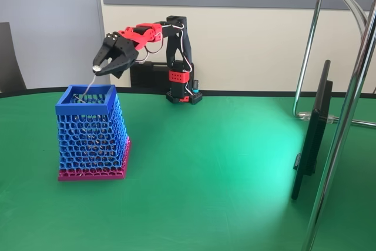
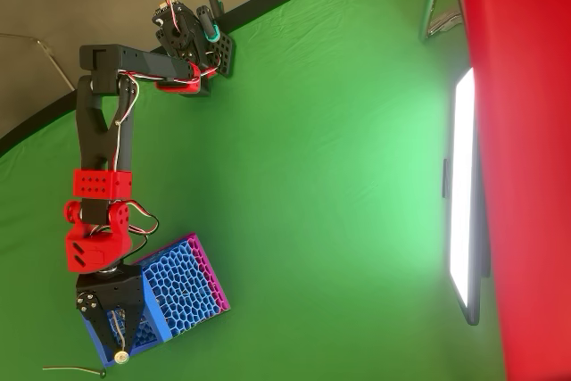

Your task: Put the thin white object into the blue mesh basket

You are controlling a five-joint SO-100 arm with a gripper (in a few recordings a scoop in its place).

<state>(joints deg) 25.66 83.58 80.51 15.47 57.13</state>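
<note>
The thin white object (image 1: 89,85) hangs from the gripper (image 1: 103,69), bead end up at the fingertips, with its lower end dipping just inside the open top of the blue mesh basket (image 1: 93,130) in the fixed view. In the overhead view, you see the gripper (image 2: 116,345) above the basket's rim (image 2: 153,326), the shiny bead at its tips. The fingers are pinched on the object near the bead. Transport appears complete; the release remains. You should confirm that the stick sits inside the rim and not over its edge before parting the fingers. The basket stands upright on the green table (image 1: 223,174).
</note>
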